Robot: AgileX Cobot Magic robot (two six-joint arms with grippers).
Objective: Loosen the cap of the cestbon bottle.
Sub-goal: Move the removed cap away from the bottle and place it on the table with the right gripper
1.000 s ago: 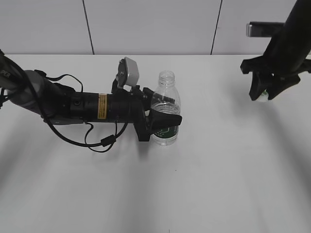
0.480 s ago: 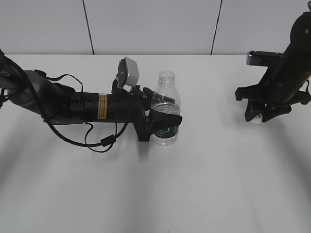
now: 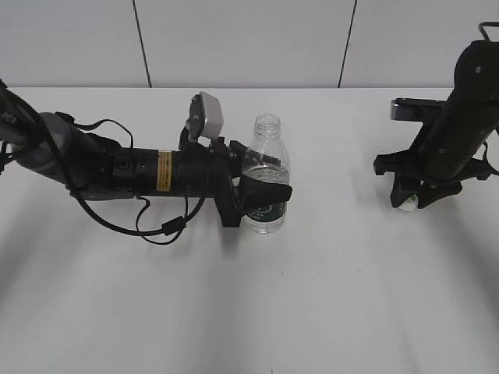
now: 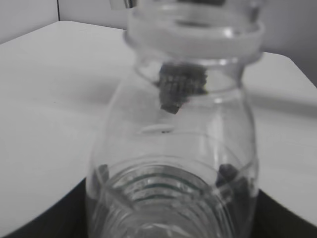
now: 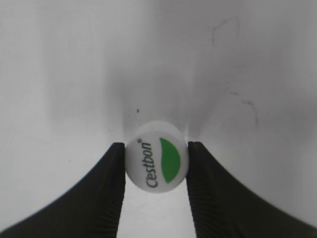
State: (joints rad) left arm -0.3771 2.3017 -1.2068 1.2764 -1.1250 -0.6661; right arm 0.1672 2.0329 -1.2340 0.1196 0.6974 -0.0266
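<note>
Tabletop (image 3: pixel 327 296), white and broad, carries everything. Lying low across it, the left gripper (image 3: pixel 261 191) clamps the cestbon bottle (image 3: pixel 265 175) upright at its label, steadying it with its neck open. Well apart on the right, the right gripper (image 3: pixel 411 201) pinches the cap (image 5: pixel 156 162) between narrow jaws just above the surface, apparently to set it down.
</note>
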